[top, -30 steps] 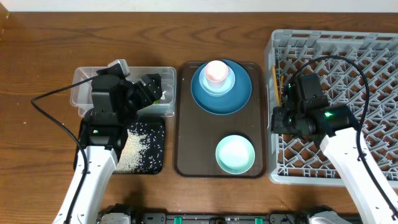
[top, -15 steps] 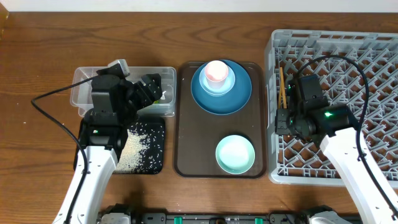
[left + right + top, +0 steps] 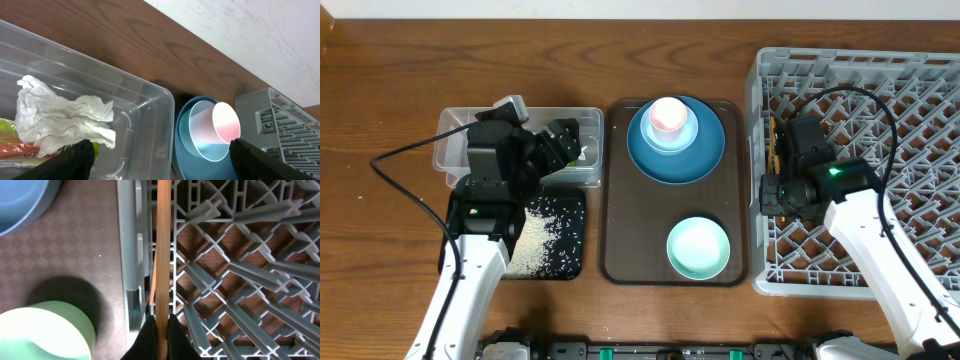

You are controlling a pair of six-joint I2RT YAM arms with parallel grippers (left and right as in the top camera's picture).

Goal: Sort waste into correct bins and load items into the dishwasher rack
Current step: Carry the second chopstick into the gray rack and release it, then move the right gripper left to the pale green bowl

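At 10 o'clock on the surface, the left gripper [image 3: 565, 143] hangs wide open over the clear tub [image 3: 455, 140], which holds the tissue [image 3: 60, 120] and the wrapper [image 3: 15, 152]. At 6 o'clock from the tub lies the black tray [image 3: 570, 210] with rice [image 3: 535, 240]. On the brown tray [image 3: 620, 200] at the centre, the blue plate-bowl [image 3: 700, 150] carries a pink cup [image 3: 667, 115] at 12 o'clock, with the mint bowl [image 3: 698, 247] at 6. At 3 o'clock, the right gripper [image 3: 160, 330] is clamped narrowly on one chopstick [image 3: 163, 255] at the rack's [image 3: 920, 100] 9 o'clock edge.

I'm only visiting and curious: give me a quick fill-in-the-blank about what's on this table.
The right gripper is shut on the wooden ____.
The pink cup sits in the ____ bowl.
The rice grains lie on the ____ tray.
The crumpled tissue lies inside the clear ____.
Missing words: chopstick; blue; black; tub.
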